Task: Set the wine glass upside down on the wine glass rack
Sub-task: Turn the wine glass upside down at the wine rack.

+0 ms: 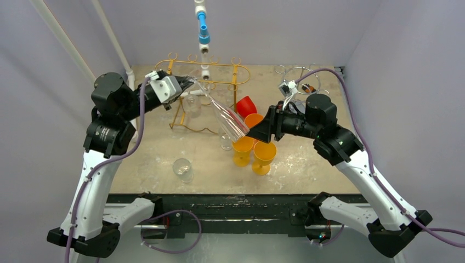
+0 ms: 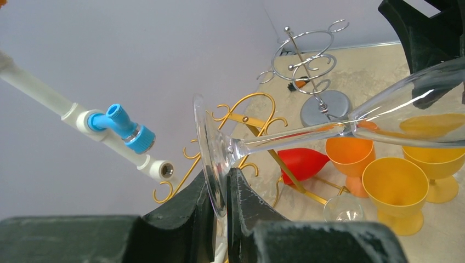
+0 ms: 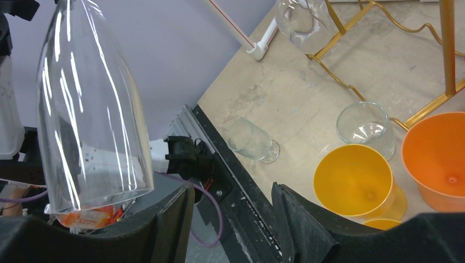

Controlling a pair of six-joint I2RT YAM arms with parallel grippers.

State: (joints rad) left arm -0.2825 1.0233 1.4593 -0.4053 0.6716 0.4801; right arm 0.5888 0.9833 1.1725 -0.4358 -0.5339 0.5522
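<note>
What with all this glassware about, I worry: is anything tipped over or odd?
Yes: the red cup lies on its side by the gold rack, while the orange cup and yellow cup next to it stand upright.

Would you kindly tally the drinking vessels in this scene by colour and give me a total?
Clear glasses: 4
Yellow goblets: 2
Orange goblet: 1
Red goblet: 1
Total: 8
</note>
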